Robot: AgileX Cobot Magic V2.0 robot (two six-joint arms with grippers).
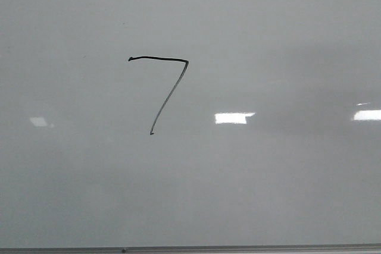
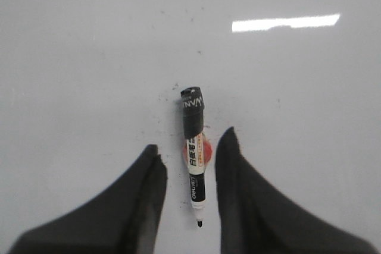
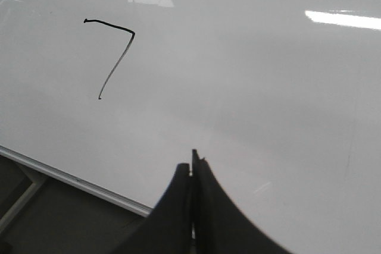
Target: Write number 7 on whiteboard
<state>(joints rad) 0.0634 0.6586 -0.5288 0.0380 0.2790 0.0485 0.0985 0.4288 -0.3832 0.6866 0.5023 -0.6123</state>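
The whiteboard (image 1: pixel 268 194) fills the front view, glossy pale grey. A black hand-drawn number 7 (image 1: pixel 169 93) stands left of its centre; it also shows in the right wrist view (image 3: pixel 116 57). A black-and-white marker (image 2: pixel 194 159) lies flat on the whiteboard (image 2: pixel 89 57), uncapped, its tip toward the camera, over a small red spot. My left gripper (image 2: pixel 190 147) is open, with a finger on each side of the marker and not touching it. My right gripper (image 3: pixel 191 165) is shut and empty above the whiteboard (image 3: pixel 268 87). Neither gripper shows in the front view.
The board's thin grey metal frame (image 1: pixel 238 248) runs along its near edge, also seen in the right wrist view (image 3: pixel 71 178), with dark floor beyond it. Bright rectangular light reflections (image 1: pixel 233 118) lie on the board.
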